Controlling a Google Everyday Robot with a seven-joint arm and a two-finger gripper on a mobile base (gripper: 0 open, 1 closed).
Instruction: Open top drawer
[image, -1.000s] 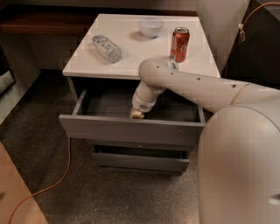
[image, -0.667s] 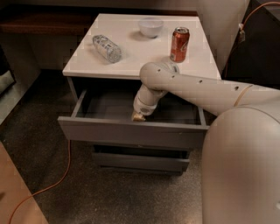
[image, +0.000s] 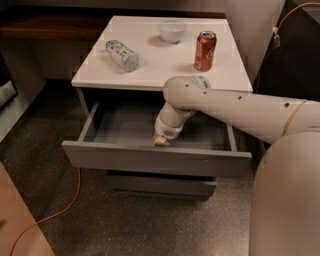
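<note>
- Beneath the white tabletop (image: 160, 62), top drawer (image: 150, 159) stands far out, grey interior exposed; opening is still under way.
- Gripper (image: 161, 142) at the front panel's inner edge; hold cannot be told.
- Above: plastic bottle (image: 122, 55), bowl (image: 172, 31), soda can (image: 205, 50).

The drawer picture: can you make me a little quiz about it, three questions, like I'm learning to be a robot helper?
1. True or false: the top drawer is pulled out, so you can see inside it.
2. Where is the gripper? A: on the floor. B: inside the top drawer, just behind its front panel. C: under the cabinet.
3. Fill the gap: on the white top, the red can stands up, but the clear bottle lies on its ____.
Key: 1 true; 2 B; 3 side.
</note>
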